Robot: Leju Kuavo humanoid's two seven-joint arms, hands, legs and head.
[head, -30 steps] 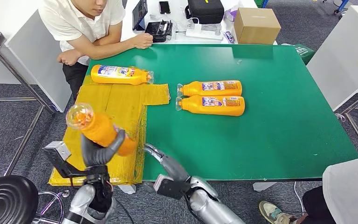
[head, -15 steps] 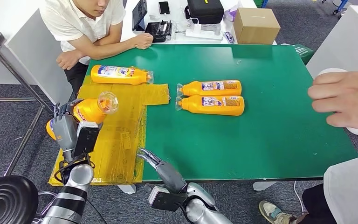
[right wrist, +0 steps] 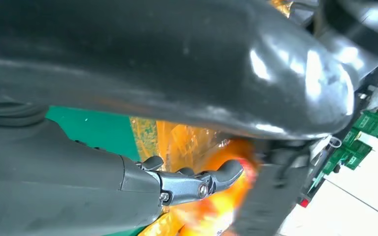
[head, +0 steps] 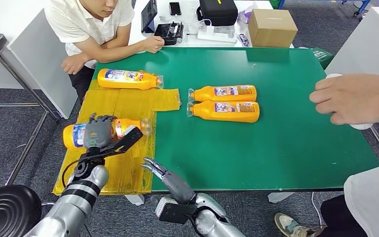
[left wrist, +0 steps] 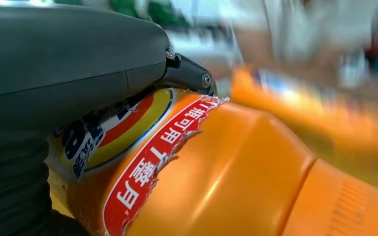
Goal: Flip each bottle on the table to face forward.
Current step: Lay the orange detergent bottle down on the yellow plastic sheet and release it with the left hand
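Above the near-left corner of the green table (head: 286,148), the left hand (head: 98,134) grasps an orange bottle (head: 128,127), its fingers wrapped over the middle of the body. That bottle is held sideways in the air over the yellow plastic sheet (head: 128,106) that covers the table's left edge, its clear cap pointing toward the table's middle and a blue-and-white label showing on either side of the fingers. In the left wrist view the same bottle (left wrist: 236,177) sits tight under the grey hand (left wrist: 64,54), with a red strip of printed characters and a torn label edge visible.

The right hand (head: 164,176) hangs at the near edge of the table, just right of the yellow sheet; its fingers are apart and hold nothing. The right wrist view shows a dark finger (right wrist: 197,182) extended over the yellow sheet (right wrist: 177,142) and green surface.

A second bottle (head: 128,78) lies on its side at the far-left corner, label up. Two more lie side by side and touching near the table's middle, caps pointing left: the far one (head: 223,92) and the near one (head: 224,111).

A person in a white shirt (head: 91,22) leans on the far-left corner. Another person's hand (head: 355,98) reaches in over the right edge, resting on a white object. A cardboard box (head: 271,26) stands beyond the far edge.
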